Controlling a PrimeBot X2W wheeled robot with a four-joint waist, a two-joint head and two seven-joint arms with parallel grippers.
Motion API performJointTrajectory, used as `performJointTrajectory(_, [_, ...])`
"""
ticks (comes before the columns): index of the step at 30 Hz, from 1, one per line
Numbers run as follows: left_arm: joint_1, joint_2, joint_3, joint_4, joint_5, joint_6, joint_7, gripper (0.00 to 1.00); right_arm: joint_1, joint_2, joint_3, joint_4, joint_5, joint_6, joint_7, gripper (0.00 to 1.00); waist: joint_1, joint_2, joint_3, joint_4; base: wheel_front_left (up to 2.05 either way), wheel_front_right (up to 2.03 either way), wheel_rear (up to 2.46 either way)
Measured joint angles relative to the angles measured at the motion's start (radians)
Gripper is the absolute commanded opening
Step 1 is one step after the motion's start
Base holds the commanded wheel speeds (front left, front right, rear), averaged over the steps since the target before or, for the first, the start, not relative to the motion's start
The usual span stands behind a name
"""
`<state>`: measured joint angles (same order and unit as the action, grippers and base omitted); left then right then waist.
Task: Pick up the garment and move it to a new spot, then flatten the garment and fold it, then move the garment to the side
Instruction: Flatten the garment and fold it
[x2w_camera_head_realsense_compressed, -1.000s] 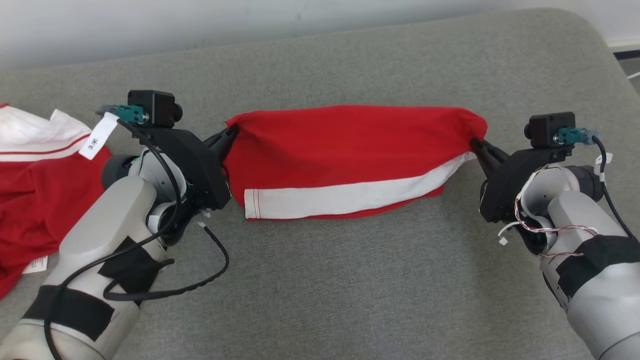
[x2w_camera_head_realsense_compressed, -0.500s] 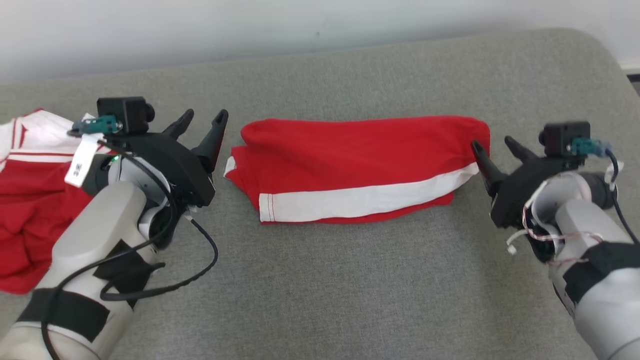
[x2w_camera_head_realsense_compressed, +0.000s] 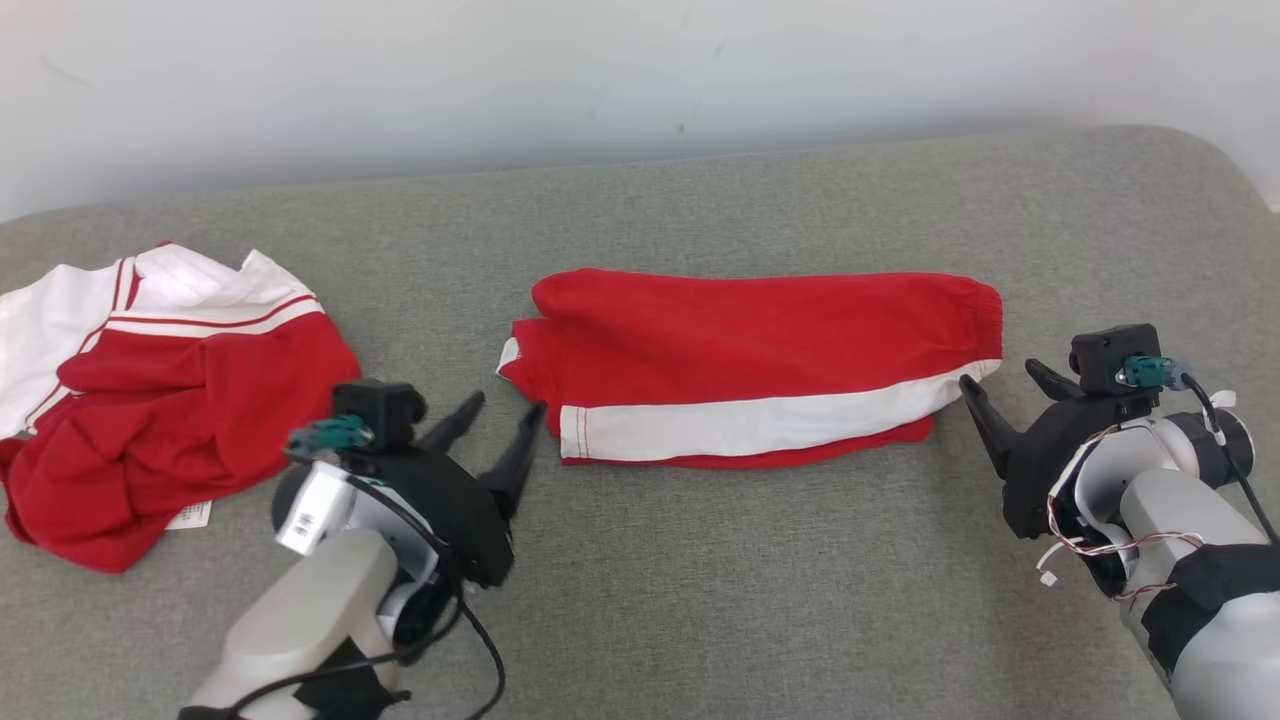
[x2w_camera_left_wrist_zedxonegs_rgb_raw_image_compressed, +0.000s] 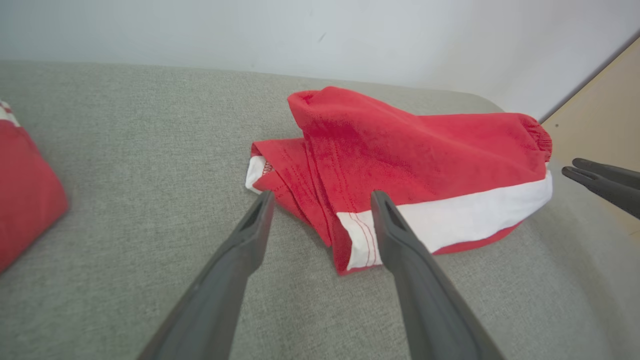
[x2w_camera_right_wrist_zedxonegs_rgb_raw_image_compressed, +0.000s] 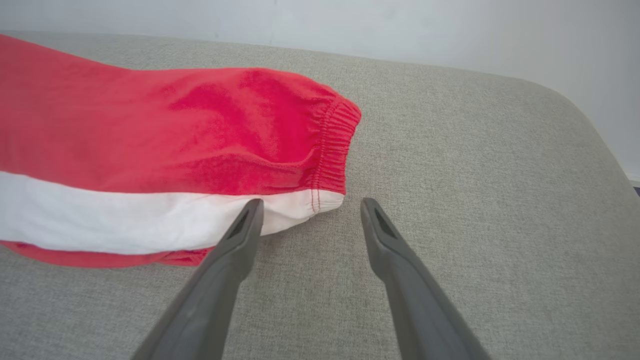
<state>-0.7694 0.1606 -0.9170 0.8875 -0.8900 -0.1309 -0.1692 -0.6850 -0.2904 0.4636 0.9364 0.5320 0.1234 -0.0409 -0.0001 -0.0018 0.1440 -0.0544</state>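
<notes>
Left gripper (x2w_camera_head_realsense_compressed: 508, 403) and right gripper (x2w_camera_head_realsense_compressed: 998, 373), fingers spread and empty, just released from either end of folded red-and-white garment (x2w_camera_head_realsense_compressed: 750, 370), now lying flat between them on grey cushion (x2w_camera_head_realsense_compressed: 700, 580); fold judged complete, move to the side outstanding.

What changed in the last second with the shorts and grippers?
The left gripper and right gripper released the shorts at both ends, jaws now open, and backed off slightly. The shorts settled, folded, on the cushion. The other garment at the left stayed put; the camera tilted.
</notes>
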Motion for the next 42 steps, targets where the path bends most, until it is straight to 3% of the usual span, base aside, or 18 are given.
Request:
performJointTrajectory(9, [0.007, -0.023, -0.046, 0.028, 0.046, 0.024, 0.000, 1.00, -0.007, 0.013, 0.023, 0.048, -0.007, 0.000, 0.006, 1.00, 0.0000, 0.0000, 0.011, 0.018, 0.00, 0.00, 0.00])
performJointTrajectory(15, [0.006, -0.075, -0.066, 0.005, 0.054, 0.016, -0.008, 1.00, -0.033, 0.011, 0.027, 0.072, -0.016, 0.000, 0.005, 1.00, 0.0000, 0.0000, 0.034, 0.024, 0.00, 0.00, 0.00])
performJointTrajectory(40, [-0.060, -0.104, -0.124, 0.059, 0.109, 0.024, -0.007, 1.00, -0.117, 0.018, 0.051, 0.152, -0.059, -0.001, -0.023, 1.00, 0.0002, 0.0001, 0.109, 0.036, 0.00, 0.00, 0.00])
performJointTrajectory(41, [-0.060, -0.105, -0.126, 0.061, 0.109, 0.024, -0.007, 0.93, -0.122, 0.020, 0.052, 0.156, -0.059, -0.002, -0.026, 0.93, 0.0003, 0.0001, 0.110, 0.037, 0.00, 0.00, 0.00])
performJointTrajectory(42, [-0.060, -0.107, -0.127, 0.063, 0.109, 0.024, -0.007, 0.47, -0.125, 0.022, 0.052, 0.159, -0.059, -0.002, -0.030, 0.39, 0.0002, 0.0001, 0.111, 0.038, 0.00, 0.00, 0.00])
